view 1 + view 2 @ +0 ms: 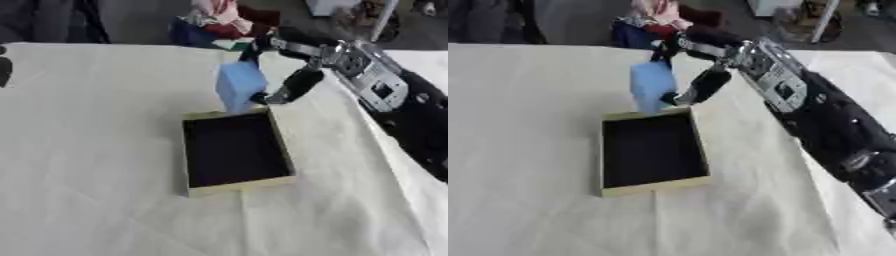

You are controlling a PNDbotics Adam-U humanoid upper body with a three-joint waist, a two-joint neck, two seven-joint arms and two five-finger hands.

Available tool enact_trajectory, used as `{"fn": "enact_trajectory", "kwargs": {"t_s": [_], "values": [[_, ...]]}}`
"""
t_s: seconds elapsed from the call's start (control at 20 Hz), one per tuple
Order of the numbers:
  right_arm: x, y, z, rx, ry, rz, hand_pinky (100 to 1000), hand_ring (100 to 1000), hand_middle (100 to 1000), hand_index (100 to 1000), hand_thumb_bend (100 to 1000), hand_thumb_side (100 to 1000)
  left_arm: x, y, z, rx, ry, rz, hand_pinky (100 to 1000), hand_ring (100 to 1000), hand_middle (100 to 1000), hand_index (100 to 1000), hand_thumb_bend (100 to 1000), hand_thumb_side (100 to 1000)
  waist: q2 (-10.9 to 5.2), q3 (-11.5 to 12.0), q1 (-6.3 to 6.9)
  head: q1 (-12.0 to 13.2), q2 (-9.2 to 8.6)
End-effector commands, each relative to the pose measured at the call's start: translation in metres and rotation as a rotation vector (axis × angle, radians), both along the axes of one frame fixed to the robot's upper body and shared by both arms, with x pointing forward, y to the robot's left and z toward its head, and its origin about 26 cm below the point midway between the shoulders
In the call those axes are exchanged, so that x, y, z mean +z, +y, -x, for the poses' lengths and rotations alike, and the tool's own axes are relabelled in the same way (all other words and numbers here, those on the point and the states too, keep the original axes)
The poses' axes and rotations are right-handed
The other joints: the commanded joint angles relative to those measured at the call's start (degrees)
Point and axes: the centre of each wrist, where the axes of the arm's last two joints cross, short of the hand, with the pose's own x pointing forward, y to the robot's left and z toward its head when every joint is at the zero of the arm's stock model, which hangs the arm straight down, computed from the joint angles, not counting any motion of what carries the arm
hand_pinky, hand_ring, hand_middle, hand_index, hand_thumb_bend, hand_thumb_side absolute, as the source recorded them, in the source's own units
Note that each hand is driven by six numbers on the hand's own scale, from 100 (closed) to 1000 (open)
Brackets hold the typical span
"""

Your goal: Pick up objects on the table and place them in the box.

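A pale, slightly creased cloth covers the counter [96, 165], its fabric matte and soft-looking with shallow wrinkles. Near the middle sits a shallow rectangular box [234, 150] with thin tan walls like cardboard and a dark, flat interior; it lies a little askew to the counter's edges and nothing can be seen inside it.

The right hand [284, 75] comes in from the upper right on a black arm with silver, glossy joint housings. Its dark fingers and thumb are curled round a light blue block [240, 86], a smooth, boxy object with soft edges. The block hangs tilted, in the air above the far rim of the box, its lower end overlapping that rim in both views; whether it touches the rim cannot be told.

Beyond the far edge of the counter lies a heap of bunched cloth [220, 22] in red, pink, white and dark blue.

A bit of the left hand shows at the left edge of the left eye view.
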Motion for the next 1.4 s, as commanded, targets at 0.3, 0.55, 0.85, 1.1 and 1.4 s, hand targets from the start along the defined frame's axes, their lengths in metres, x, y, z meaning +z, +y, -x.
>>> {"fn": "enact_trajectory", "kwargs": {"t_s": [0.3, 0.55, 0.85, 1.1, 1.4], "values": [[-0.022, 0.024, -0.006, 0.05, 0.012, 0.063, 803, 748, 613, 775, 349, 256, 0.011, 0.003, 0.0, 0.0, -0.031, -0.007, 750, 806, 839, 889, 339, 809, -1.01, -0.1, 0.65, 0.0, -0.08], [-0.042, 0.025, -0.012, 0.038, -0.001, 0.099, 810, 766, 664, 833, 363, 278, 0.012, 0.0, 0.0, -0.008, -0.031, -0.006, 750, 806, 839, 889, 339, 809, -1.0, -0.2, 0.84, -0.1, -0.25], [-0.05, 0.022, -0.014, 0.041, -0.049, 0.159, 851, 847, 842, 959, 413, 339, 0.011, -0.001, 0.0, -0.011, -0.027, -0.005, 750, 806, 840, 889, 339, 809, -1.05, -0.6, 0.94, -0.1, -0.23], [-0.037, 0.011, -0.011, 0.038, -0.097, 0.154, 879, 885, 918, 988, 447, 383, 0.01, 0.0, 0.0, -0.007, -0.025, -0.003, 750, 806, 840, 889, 338, 809, -1.28, -1.2, 1.08, 0.2, -0.16], [0.015, -0.013, 0.015, -0.02, -0.215, -0.084, 852, 848, 880, 962, 458, 416, 0.007, 0.004, 0.0, 0.011, -0.021, 0.007, 748, 807, 840, 888, 337, 807, -1.88, -2.6, 1.09, 1.5, 0.23]]}}
